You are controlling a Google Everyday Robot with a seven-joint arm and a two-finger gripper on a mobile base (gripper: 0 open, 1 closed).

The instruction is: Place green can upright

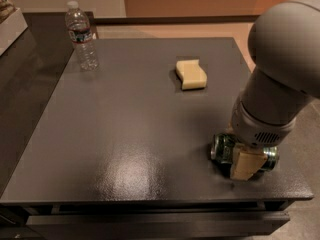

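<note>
The green can (223, 148) lies on its side on the dark table (130, 134), near the front right corner, with its silver end facing left. My gripper (246, 161) hangs from the big grey arm (280, 79) and sits right over the can's middle, down at the can's level. A pale part of the gripper covers the can's centre, so only the can's two ends show. The can rests on the table top.
A clear plastic water bottle (82, 36) stands upright at the back left of the table. A pale yellow sponge (190, 74) lies at the back middle. The table's front edge (150, 201) is close below the can. A lower dark surface (20, 79) lies to the left.
</note>
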